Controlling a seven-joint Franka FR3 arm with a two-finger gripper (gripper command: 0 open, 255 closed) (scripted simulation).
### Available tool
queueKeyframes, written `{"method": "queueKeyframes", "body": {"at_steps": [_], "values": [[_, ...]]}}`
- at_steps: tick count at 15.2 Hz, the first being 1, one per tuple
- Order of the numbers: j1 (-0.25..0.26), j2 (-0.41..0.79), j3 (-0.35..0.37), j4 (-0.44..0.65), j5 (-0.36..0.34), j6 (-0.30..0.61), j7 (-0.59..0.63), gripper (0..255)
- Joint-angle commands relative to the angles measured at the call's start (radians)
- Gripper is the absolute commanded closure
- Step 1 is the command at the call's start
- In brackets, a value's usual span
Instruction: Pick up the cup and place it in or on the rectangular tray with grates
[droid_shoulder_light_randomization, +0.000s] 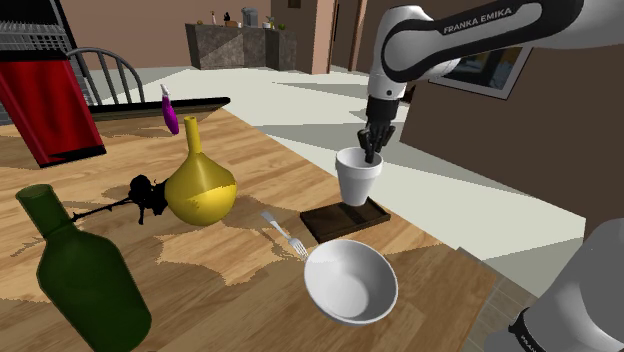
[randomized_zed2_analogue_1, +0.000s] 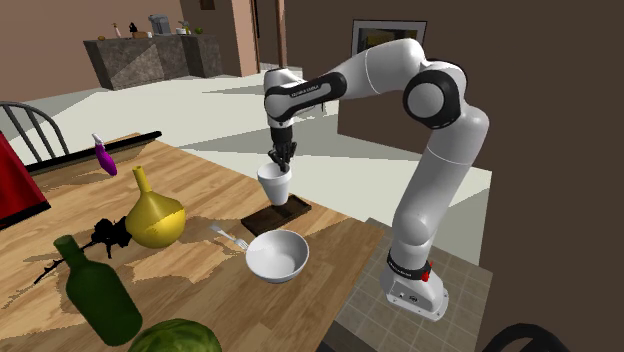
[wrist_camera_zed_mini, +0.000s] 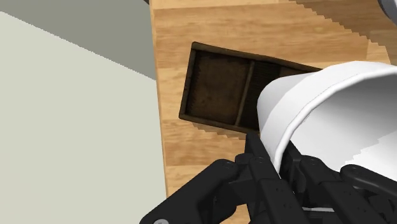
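My gripper (droid_shoulder_light_randomization: 372, 153) clasps the white cup (droid_shoulder_light_randomization: 358, 182) by its rim. The cup hangs below, over the dark tray (droid_shoulder_light_randomization: 333, 226).

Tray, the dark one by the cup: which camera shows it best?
The wrist view: the tray is seen from above, with dark walls and a middle bar, though the cup covers one end. The shoulder view and second exterior view show it as a flat dark slab by the cup.
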Motion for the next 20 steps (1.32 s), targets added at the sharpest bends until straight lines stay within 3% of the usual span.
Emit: {"method": "queueKeyframes", "body": {"at_steps": [1, 7, 14, 15, 20], "values": [[0.000, 0.009, 0.000, -0.019, 0.000, 0.029, -0.002, 255], [0.000, 0.032, 0.000, -0.071, 0.002, 0.105, -0.004, 255], [0.000, 0.032, 0.000, -0.071, 0.002, 0.105, -0.004, 255], [0.000, 0.032, 0.000, -0.071, 0.002, 0.105, -0.004, 0], [0.000, 0.032, 0.000, -0.072, 0.002, 0.105, -0.004, 0]]}}
